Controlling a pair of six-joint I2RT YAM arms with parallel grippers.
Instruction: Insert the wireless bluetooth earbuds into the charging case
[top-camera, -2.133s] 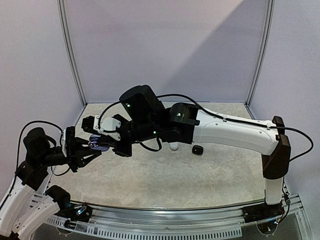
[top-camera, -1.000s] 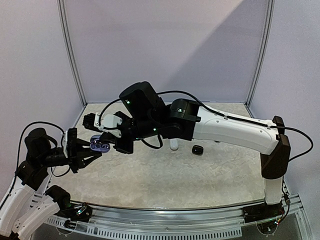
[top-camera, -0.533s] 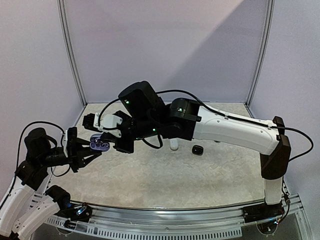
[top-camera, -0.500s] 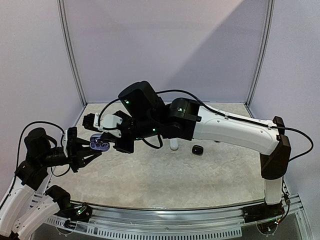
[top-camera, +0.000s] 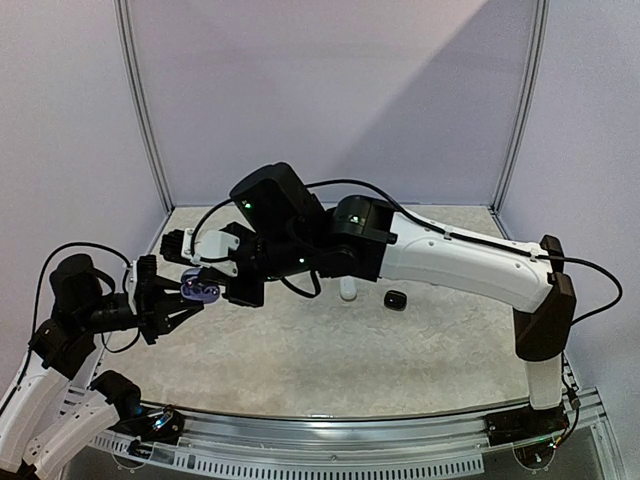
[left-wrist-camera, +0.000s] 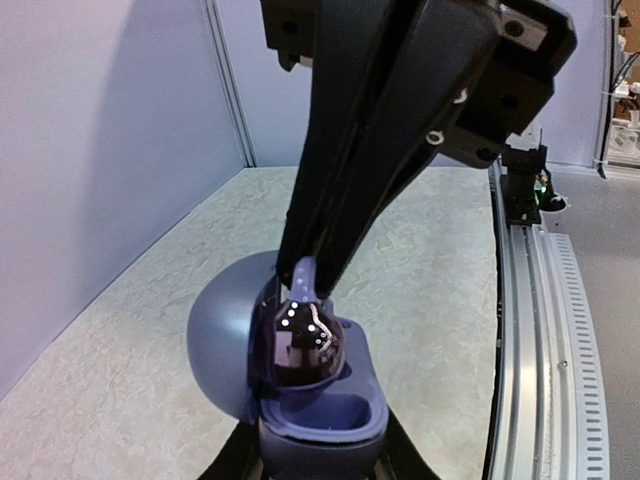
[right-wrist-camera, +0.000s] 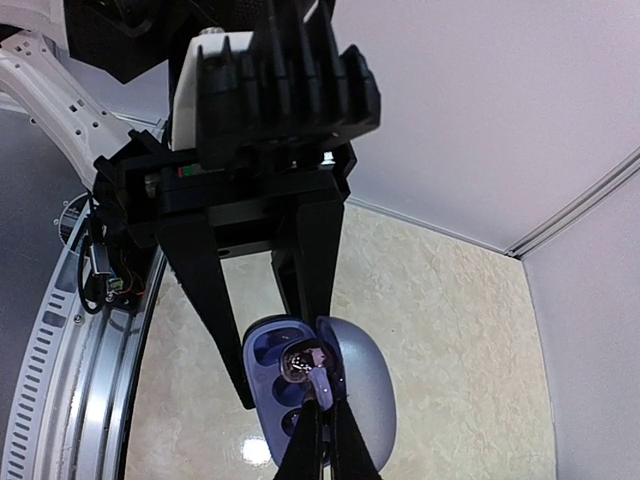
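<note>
A purple charging case (left-wrist-camera: 322, 428) hangs above the table with its lid (left-wrist-camera: 215, 340) swung open to the back. My left gripper (left-wrist-camera: 320, 455) is shut on the case's body from the side. A glossy dark purple earbud (left-wrist-camera: 305, 342) sits at the case's far socket, and the near socket (left-wrist-camera: 325, 412) is empty. My right gripper (right-wrist-camera: 322, 432) is shut on the earbud's pale stem (right-wrist-camera: 323, 385), reaching in over the case (right-wrist-camera: 268, 385). In the top view both grippers meet at the case (top-camera: 203, 292) over the table's left side.
A small white item (top-camera: 347, 291) and a small black pebble-like item (top-camera: 396, 299) lie on the mottled table behind the right arm. A slotted metal rail (top-camera: 350, 440) runs along the near edge. Walls close the back and both sides.
The right arm has shifted slightly left, bringing the earbud closer onto the case. The left gripper and the case have hardly moved.
</note>
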